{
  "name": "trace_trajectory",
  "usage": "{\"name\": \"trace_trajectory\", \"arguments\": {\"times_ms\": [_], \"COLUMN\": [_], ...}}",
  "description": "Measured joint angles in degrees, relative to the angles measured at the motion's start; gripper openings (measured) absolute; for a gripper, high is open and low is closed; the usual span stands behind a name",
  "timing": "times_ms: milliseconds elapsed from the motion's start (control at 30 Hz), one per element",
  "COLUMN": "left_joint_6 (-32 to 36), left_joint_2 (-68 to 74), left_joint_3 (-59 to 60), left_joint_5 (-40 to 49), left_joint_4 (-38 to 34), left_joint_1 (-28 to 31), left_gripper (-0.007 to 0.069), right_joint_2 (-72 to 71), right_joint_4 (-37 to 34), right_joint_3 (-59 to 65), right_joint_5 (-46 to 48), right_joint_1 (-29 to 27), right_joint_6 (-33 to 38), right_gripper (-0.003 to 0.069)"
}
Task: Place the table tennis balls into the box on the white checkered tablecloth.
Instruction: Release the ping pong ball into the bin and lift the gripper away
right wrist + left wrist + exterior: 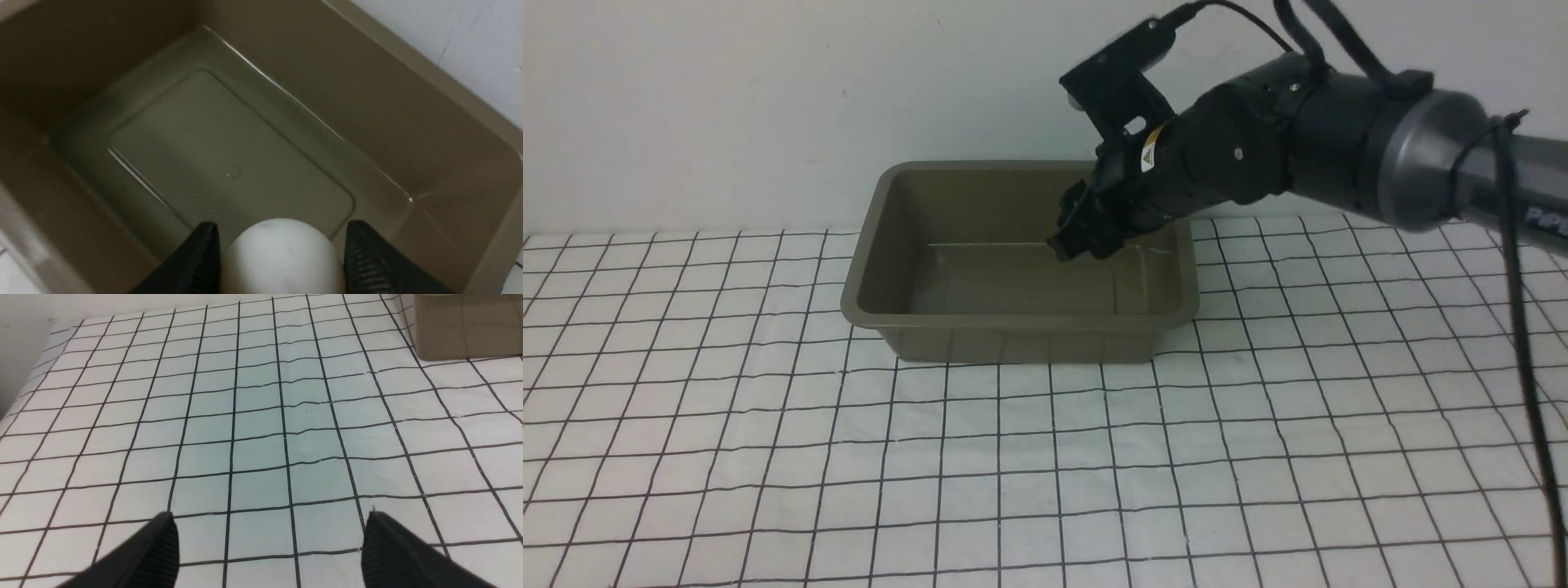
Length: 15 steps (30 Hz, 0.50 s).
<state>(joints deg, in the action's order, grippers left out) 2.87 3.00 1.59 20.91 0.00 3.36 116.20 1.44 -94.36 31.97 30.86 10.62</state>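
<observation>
Table tennis ball (282,257) sits pinched between the fingers of the right gripper (282,223) in the right wrist view, and you see the bare floor of the box (229,163) beneath it, so a release should drop it inside. Front view: the right gripper (1068,245) hangs over the box's interior at centre frame, right of its middle, hiding the table tennis ball. Left wrist view: the left gripper (268,516) stands wide open and empty over the white checkered tablecloth (261,428), apart from the box
</observation>
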Motion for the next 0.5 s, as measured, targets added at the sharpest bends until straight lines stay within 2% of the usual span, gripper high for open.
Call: {"name": "trace_trajectory", "arguments": {"times_ms": [367,500], "left_joint_6": [0.0,0.0], "left_joint_2": [0.0,0.0], "left_joint_3": [0.0,0.0], "left_joint_5": [0.0,0.0], "left_joint_4": [0.0,0.0], "left_joint_1": [0.0,0.0], "left_gripper": [0.0542,0.0542], "right_joint_2": [6.5,6.9], "right_joint_4": [0.1,0.1], "right_joint_3": [0.0,-0.1], "right_joint_5": [-4.0,-5.1], "right_joint_1": [-0.8,-0.8], "right_joint_6": [-0.3,-1.3], "right_gripper": [0.0358,0.0391]}}
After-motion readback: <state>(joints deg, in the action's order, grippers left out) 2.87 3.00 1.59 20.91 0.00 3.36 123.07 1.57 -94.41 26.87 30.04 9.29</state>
